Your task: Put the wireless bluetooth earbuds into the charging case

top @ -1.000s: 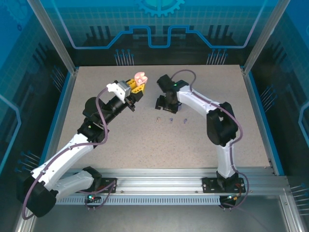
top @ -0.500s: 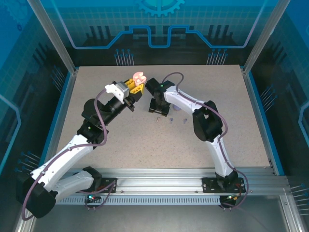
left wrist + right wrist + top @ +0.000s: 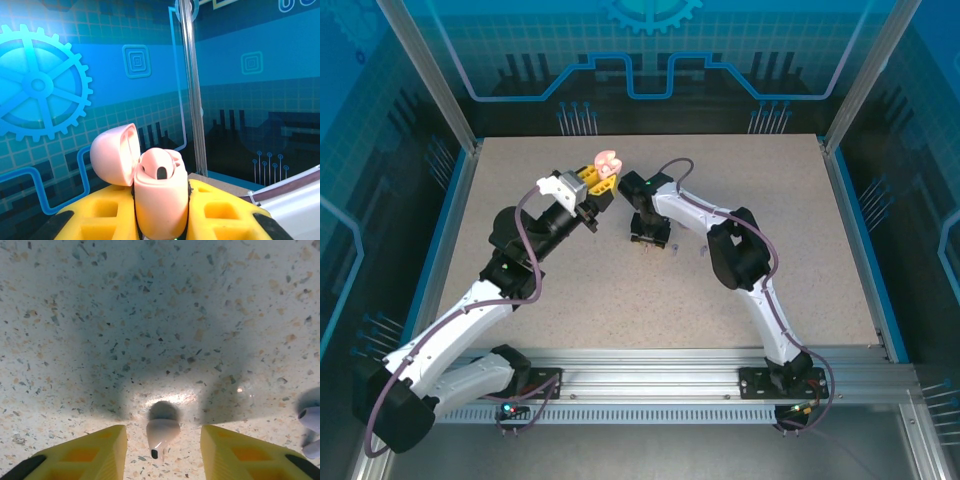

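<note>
While the right tool (image 3: 162,442) hung low over the speckled, stone-patterned tabletop (image 3: 150,315), its two yellow fingers (image 3: 95,452) stood spread. One was on either side of a tiny pale pinkish stemmed earbud (image 3: 162,431), which lay on the surface between them, touched by neither. The bud's rounded head pointed away from the wrist camera and its dark-tipped stem pointed toward it. At the right edge of that view lay purplish-grey earbuds (image 3: 310,420), near the right-hand finger but apart from it.

The left tool (image 3: 601,178) was raised off the tabletop and pinched a glossy pink clamshell charging case (image 3: 160,192) between its yellow pads (image 3: 100,220). The hinged lid (image 3: 116,154) was swung open and an earbud already sat in the top of the body.

The step in hand looked to be the pickup of the pinkish bud. To do it well, the fingers should have closed evenly about the bud, so that both met it together. A lopsided close would probably have flicked so small and smooth a piece aside, perhaps into the grey ones. Catching the fuller head rather than the thin stem seemed wiser, since that left the stem free to enter the case first. A gentle squeeze and a straight lift would have guarded against the bud twisting in the grip.
</note>
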You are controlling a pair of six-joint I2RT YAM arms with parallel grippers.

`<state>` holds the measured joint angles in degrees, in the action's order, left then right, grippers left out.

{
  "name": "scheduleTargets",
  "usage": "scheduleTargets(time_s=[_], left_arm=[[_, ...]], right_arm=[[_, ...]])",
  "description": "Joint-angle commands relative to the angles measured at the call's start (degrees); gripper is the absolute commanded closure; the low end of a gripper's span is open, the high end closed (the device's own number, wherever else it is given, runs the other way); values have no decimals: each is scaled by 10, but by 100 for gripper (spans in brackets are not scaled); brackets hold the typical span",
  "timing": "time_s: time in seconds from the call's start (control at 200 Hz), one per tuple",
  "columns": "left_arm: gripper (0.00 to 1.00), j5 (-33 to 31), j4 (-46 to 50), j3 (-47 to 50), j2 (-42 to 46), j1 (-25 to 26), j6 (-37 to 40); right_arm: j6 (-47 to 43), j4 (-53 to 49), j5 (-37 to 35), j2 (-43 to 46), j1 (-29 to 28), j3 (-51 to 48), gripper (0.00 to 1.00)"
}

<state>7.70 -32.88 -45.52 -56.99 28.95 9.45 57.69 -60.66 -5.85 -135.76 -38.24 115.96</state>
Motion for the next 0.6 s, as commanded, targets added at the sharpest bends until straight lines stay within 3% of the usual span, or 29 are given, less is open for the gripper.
scheduleTargets(time_s=[0.0,0.595], left_arm=[[100,-11,-26,4,11,2,15],[100,-10,-25,5,10,2,15]], right_arm=[[10,-18,-9,-18,-6,15,59],[8,-2,-1,-15,-6,-11,69]])
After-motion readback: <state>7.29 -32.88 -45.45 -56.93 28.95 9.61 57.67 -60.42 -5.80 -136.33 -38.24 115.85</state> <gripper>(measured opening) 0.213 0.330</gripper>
